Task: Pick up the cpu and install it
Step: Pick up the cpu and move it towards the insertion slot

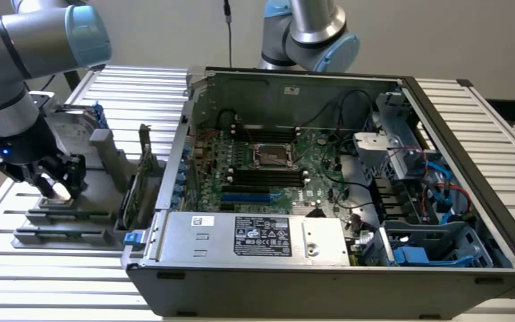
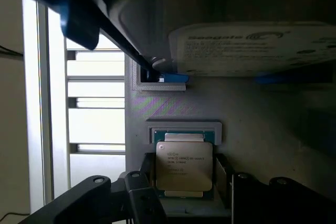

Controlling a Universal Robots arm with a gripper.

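Observation:
The cpu, a small square chip with a silver-grey printed top and pale rim, lies flat in its recess on the grey parts holder. My gripper is lowered over it, and its dark fingers stand close on two opposite sides of the chip; the jaws are closed on its edges. In the exterior view the gripper is at the exterior view's left, down on the holder, with the pale cpu between its fingers. The bare socket sits mid-motherboard in the open computer case.
A large silver hard drive with a blue frame stands just beyond the cpu on the holder. Upright cards stand between the holder and the case wall. Inside the case are black memory slots, cables and blue drive bays. A second arm stands behind the case.

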